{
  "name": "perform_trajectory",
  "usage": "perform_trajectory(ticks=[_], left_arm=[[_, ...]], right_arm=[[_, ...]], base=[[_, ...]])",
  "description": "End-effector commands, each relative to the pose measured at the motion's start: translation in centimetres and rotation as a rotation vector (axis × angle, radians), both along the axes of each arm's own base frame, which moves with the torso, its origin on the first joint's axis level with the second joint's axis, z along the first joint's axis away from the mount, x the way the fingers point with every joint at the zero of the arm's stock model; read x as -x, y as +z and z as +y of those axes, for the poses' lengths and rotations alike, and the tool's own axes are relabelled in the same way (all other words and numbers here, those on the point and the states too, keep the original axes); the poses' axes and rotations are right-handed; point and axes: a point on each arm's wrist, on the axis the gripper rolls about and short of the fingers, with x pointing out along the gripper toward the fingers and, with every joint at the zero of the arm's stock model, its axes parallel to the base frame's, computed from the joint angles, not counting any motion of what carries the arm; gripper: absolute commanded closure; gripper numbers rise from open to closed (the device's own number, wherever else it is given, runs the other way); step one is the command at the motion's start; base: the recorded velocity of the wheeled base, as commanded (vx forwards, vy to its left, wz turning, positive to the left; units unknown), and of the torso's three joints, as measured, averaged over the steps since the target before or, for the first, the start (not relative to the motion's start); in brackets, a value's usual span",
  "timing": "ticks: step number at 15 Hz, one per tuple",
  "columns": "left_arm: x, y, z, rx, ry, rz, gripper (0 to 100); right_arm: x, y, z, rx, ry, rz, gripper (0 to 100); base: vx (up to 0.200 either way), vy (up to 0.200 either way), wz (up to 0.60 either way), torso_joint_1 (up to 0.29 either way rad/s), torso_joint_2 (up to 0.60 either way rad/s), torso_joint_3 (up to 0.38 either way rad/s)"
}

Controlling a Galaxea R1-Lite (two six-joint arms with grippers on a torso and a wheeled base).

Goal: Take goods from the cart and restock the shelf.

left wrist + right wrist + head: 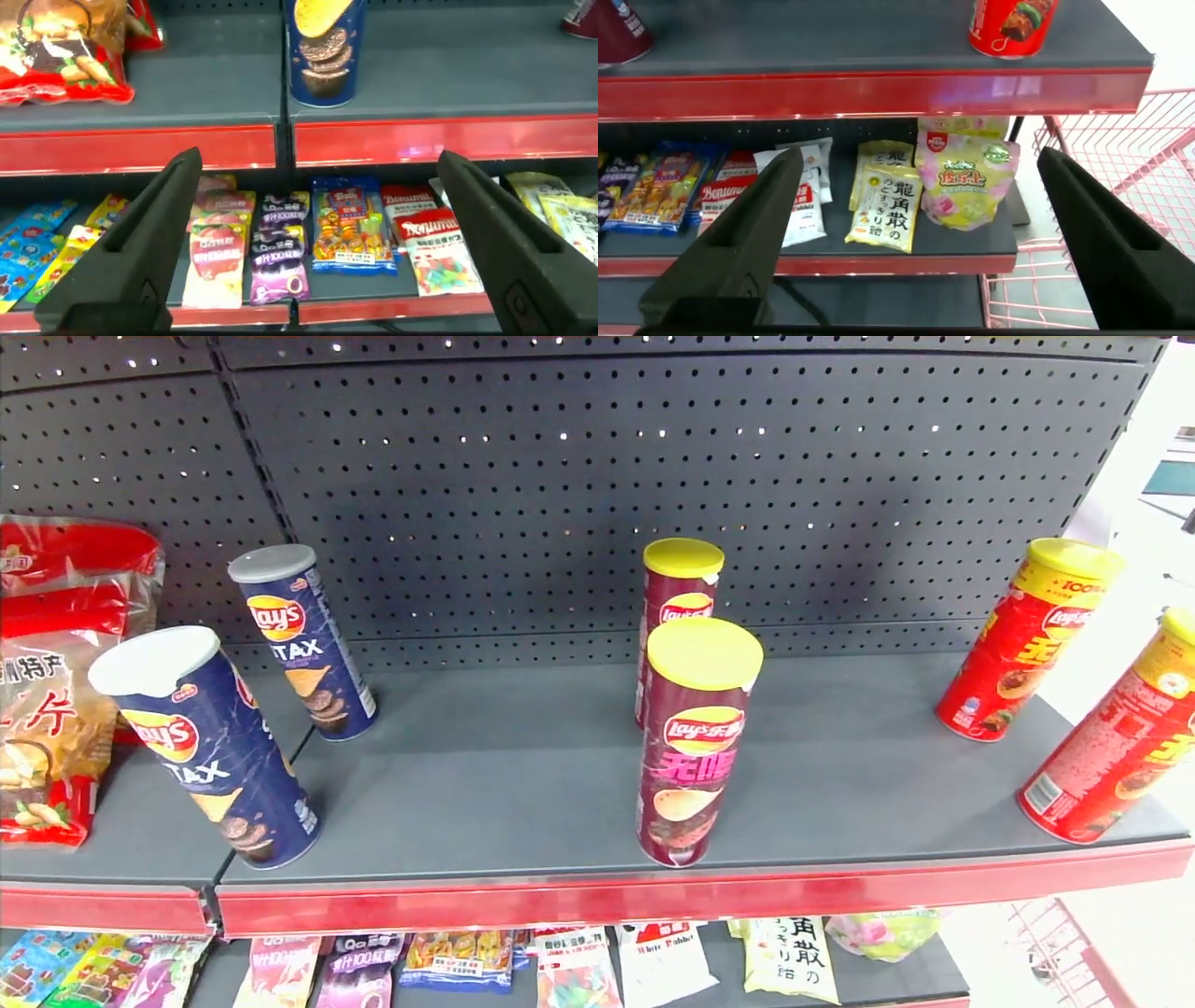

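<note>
**Goods.** Six cans stand upright on the shelf, in pairs:
- two blue cans on the left;
- two maroon cans in the middle, one just behind the other;
- two red cans at the right end.

Wide bare gaps lie between the pairs.

**Cart.** The pink wire cart stands to the robot's right, past the shelf end and lower down. Its load cannot be seen.

**Grippers.** The left gripper has its fingers spread wide and holds nothing. It faces the shelf front below the front blue can. The right gripper is likewise spread and empty, facing the front below a red can.

**Step in hand.** Judged from the empty grippers, no item is in transit and the next step is a fetch.

**Next move.**
1. Turn toward the cart.
2. Lower one arm over the cart rim.
3. Grasp one item around its body.
4. Carry it to a bare gap, clear of the standing cans.

**Surroundings.** Snack bags sit at the far left. Flat packets line the tier below.
</note>
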Motion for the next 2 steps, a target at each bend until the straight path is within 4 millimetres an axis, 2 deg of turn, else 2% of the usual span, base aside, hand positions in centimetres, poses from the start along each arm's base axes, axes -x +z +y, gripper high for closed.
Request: perform_trajectory(ticks=[1,2], left_arm=[[0.0,0.0,0.0,0.0,0.0,0.0,0],[-0.01,-0.05,0.0,0.0,0.0,0.001,0]], right_arm=[[-0.01,0.0,0.0,0.0,-0.001,0.001,0],[-0.01,-0.01,0.0,0.0,-0.001,0.003,0]], base=[[0.0,0.0,0.0,0.0,0.0,0.0],[0.0,0.0,0.0,0.0,0.0,0.0]])
